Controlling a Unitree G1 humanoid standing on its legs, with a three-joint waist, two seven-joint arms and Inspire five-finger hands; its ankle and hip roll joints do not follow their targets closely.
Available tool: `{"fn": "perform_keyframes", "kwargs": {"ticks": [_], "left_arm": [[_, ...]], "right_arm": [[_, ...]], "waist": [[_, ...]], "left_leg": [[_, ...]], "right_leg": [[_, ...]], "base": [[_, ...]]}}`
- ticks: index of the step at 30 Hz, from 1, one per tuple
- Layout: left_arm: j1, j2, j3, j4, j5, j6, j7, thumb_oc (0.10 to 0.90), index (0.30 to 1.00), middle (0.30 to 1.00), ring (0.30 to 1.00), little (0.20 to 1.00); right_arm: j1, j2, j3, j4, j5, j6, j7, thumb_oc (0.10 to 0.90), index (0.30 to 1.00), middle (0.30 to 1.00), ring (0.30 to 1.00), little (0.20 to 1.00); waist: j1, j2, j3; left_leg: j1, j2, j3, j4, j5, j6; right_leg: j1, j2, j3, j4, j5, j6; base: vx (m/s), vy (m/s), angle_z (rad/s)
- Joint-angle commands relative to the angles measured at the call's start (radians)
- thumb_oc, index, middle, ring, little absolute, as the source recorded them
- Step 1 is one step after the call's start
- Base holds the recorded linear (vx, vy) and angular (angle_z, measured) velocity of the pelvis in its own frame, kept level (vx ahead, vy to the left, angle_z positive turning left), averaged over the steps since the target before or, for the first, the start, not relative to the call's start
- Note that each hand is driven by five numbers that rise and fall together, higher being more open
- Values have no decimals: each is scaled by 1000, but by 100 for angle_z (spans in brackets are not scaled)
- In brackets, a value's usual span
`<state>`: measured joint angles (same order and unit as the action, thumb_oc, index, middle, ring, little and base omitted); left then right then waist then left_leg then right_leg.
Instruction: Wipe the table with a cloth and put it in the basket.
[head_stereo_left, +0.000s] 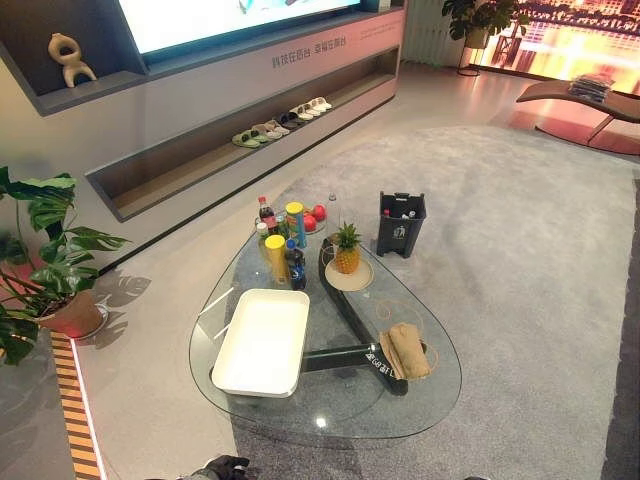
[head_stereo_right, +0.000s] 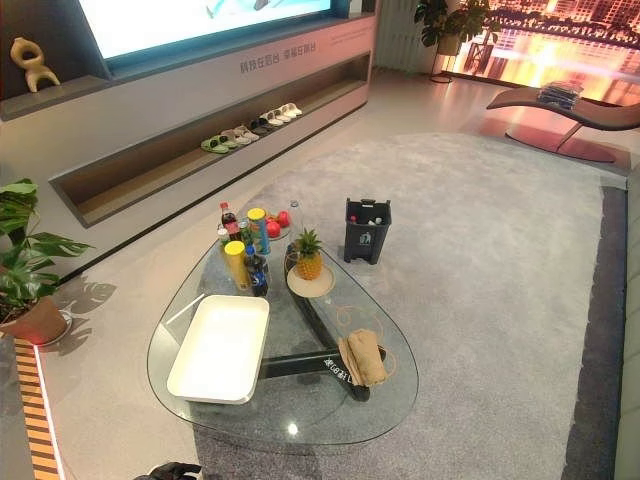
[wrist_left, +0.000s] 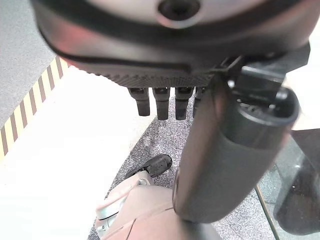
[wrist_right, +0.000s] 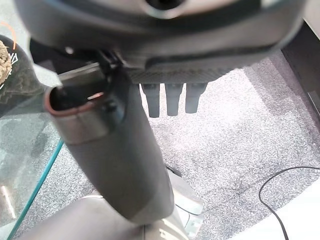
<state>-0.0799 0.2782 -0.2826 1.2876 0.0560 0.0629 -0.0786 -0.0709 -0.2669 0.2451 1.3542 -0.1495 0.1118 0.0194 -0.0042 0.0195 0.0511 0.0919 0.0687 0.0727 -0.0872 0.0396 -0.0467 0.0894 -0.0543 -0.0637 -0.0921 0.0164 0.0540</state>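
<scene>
A folded tan cloth lies on the near right part of the glass table. The basket, a shallow white rectangular one, rests empty on the table's left half, a few hand widths from the cloth. My left hand hangs low beside the table's near edge, fingers straight and holding nothing; its dark top peeks in at the bottom of the eye views. My right hand hangs over the grey carpet by the table's rim, its fingers also straight and empty. Both hands are well short of the cloth.
Several bottles and cans, red fruit and a pineapple on a plate crowd the table's far end. A black bin stands on the carpet beyond. A potted plant is at the left.
</scene>
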Motion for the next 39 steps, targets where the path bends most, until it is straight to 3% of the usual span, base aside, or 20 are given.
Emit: {"fn": "perform_keyframes", "kwargs": {"ticks": [1,23,29,31,39], "left_arm": [[-61,-24,-14,78,40,-11,2,800,900,900,900,900],[-53,-9,26,64,-31,-14,28,800,900,900,900,900],[-81,-19,10,35,-130,-19,25,800,900,900,900,900],[-114,-23,18,27,-199,-31,31,800,900,900,900,900],[-179,1,50,-4,-361,-90,20,800,900,900,900,900]], "right_arm": [[-77,10,27,53,0,5,0,800,900,900,900,900],[-69,-9,27,49,-3,9,18,800,900,900,900,900],[-110,-26,42,29,32,20,6,800,900,900,900,900],[-151,-34,42,26,51,35,-6,800,900,900,900,900],[-204,-79,24,5,139,29,-40,800,900,900,900,900]], "waist": [[-5,-27,27],[-4,-18,49],[-7,7,119],[-11,19,176],[-5,38,308]], "left_leg": [[-4,-24,-15,0,-36,12],[-21,-26,-21,0,-25,6],[-100,-34,-30,0,1,10],[-151,-42,-41,0,18,18],[-266,-61,-74,4,76,23]], "right_leg": [[16,-37,-55,5,23,36],[1,-37,-55,5,30,35],[-85,-43,-46,6,55,30],[-149,-41,-30,21,66,24],[-296,-31,-17,127,52,10]], "base": [[0,0,0],[9,0,0],[-84,27,-3],[-171,44,-11],[-110,22,-1]]}}
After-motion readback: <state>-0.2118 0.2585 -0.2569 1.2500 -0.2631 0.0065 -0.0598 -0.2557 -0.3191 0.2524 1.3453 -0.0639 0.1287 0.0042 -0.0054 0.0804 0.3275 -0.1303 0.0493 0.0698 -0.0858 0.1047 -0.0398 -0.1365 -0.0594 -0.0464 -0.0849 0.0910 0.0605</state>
